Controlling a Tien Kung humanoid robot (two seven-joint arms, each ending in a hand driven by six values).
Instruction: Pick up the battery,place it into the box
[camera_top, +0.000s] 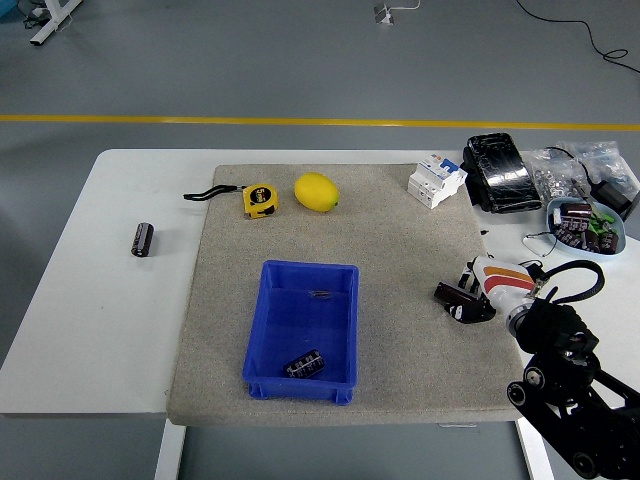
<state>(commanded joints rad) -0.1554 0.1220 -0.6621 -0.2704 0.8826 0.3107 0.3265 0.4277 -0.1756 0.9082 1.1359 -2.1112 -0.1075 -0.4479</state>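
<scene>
A blue box sits on the grey mat, near its front edge. A dark battery lies inside it at the near end. A second black battery lies on the white table, left of the mat. My right hand, white with an orange stripe, hovers low over the mat's right edge, well to the right of the box. Its fingers are curled and hold a third battery.
A yellow tape measure and a lemon lie at the mat's back. A white circuit breaker, a black pack, bagged parts and a bowl of components crowd the back right.
</scene>
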